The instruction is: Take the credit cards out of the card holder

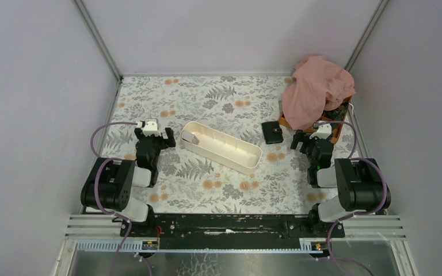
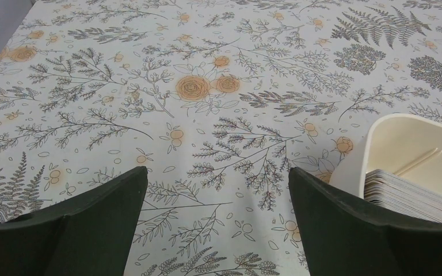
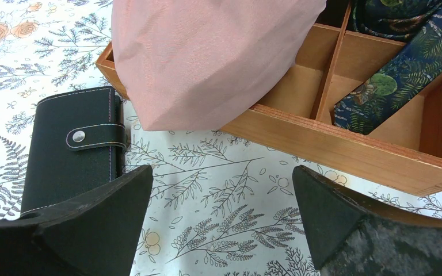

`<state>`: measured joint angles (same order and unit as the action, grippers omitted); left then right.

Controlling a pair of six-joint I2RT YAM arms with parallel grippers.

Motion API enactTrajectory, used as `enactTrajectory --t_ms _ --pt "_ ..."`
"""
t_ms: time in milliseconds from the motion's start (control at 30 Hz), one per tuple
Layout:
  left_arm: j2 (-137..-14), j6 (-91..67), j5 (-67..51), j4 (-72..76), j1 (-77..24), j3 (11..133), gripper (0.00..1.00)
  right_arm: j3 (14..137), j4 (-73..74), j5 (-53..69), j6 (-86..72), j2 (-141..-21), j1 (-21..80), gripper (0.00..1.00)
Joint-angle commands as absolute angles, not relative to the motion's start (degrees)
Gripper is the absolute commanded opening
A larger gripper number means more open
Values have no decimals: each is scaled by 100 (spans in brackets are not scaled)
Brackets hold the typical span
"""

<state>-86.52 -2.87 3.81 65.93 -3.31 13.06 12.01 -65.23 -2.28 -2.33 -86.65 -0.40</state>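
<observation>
The card holder (image 1: 273, 133) is a small black wallet lying shut on the floral cloth, its strap snapped closed. In the right wrist view it (image 3: 72, 149) lies just left of and ahead of my left finger. No loose credit cards show beside it. My right gripper (image 1: 310, 140) (image 3: 221, 181) is open and empty, over bare cloth to the holder's right. My left gripper (image 1: 156, 136) (image 2: 217, 181) is open and empty, left of the white tray (image 1: 247, 158). A stack of cards (image 2: 414, 195) lies in the tray's near end.
An orange wooden compartment box (image 3: 345, 144) stands at the back right, partly covered by a pink cloth (image 1: 316, 89) (image 3: 207, 52), with a dark patterned cloth (image 3: 403, 63) in its compartments. Grey walls close in the left, back and right sides.
</observation>
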Motion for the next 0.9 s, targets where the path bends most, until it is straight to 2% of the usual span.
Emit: enactTrajectory --t_ms 0,467,600,667,733,867 --pt "-8684 -200 361 6777 -299 1388 100 1297 -6847 -193 -142 -8653 -35 99" --pt "-8654 -208 455 6756 -291 1383 100 1305 -6851 -189 -145 -8657 -42 99" --pt "-7814 -377 917 5169 -324 1851 100 1314 -6836 -189 -138 -8657 -34 99" --pt "-7361 -292 964 5104 -447 1827 100 1311 -6829 -180 -141 -8655 -35 99" --pt "-6837 -889 1300 5189 -620 1668 100 1310 -6849 -182 -138 -8657 -36 99" --pt "-5952 -1398 1817 4411 -1373 2033 100 1314 -6823 -182 -149 -8657 -35 99"
